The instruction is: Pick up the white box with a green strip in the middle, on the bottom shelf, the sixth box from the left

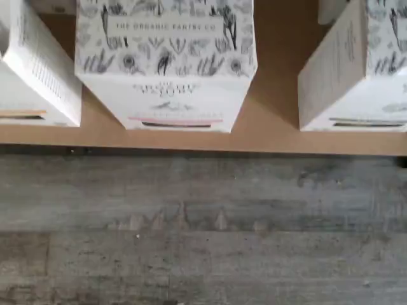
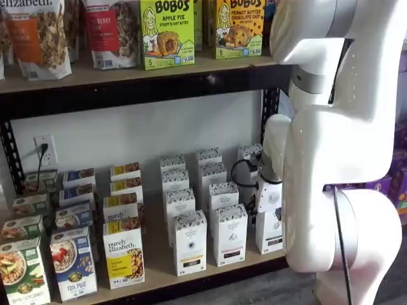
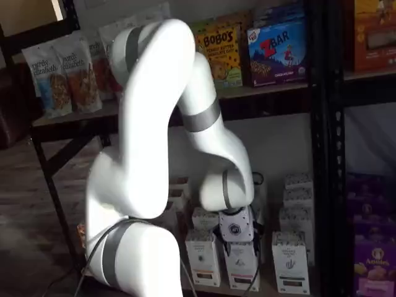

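The white box with the green strip (image 2: 270, 232) stands in the front row of the bottom shelf (image 2: 159, 281), its upper part hidden behind my arm. It also shows in a shelf view (image 3: 289, 260) and, in part, in the wrist view (image 1: 356, 70). A like box with a pink strip (image 1: 166, 63) stands at the top of the wrist view. My gripper (image 3: 240, 246) hangs low in front of the front-row white boxes, seen in both shelf views (image 2: 268, 213). Its white body is plain; the dark fingers stand out against the boxes, and they are open.
More white boxes stand in rows behind. A white box with a yellow strip (image 2: 189, 243) and "purely elizabeth" boxes (image 2: 123, 254) stand further left. Black rack posts (image 3: 325, 185) frame the shelf. Grey plank floor (image 1: 203, 241) lies before the shelf edge.
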Tool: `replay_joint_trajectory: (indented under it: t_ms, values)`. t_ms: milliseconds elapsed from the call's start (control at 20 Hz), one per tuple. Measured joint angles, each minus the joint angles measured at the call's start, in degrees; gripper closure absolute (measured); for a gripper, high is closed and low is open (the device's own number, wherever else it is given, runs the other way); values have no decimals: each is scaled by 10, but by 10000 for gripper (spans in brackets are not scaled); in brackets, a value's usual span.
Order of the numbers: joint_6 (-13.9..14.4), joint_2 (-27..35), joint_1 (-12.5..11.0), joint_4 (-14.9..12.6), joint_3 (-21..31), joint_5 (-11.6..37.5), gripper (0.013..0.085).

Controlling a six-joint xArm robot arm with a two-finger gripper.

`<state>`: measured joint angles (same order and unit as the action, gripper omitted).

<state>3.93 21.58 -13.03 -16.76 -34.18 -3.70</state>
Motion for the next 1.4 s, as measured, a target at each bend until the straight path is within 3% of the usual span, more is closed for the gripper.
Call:
replay_joint_trajectory:
  t_ms: [150,350,500,700,900,1200,1300,1400]
  values:
    - [28,22,-7,-35,-30,-9,130]
    - [8,49,-9,-18,-65,-18,130]
    - [10,70,-18,-28,-97,-28,130]
    - [35,97,-34,-70,-141,-41,130]
    - [-8,122,-39,-33,-180,-61,130]
    - [-3,146,-51,-49,-212,-66,130]
    - [8,155,-55,-67,-230,-80,130]
    - [0,167,-58,-61,-245,-82,130]
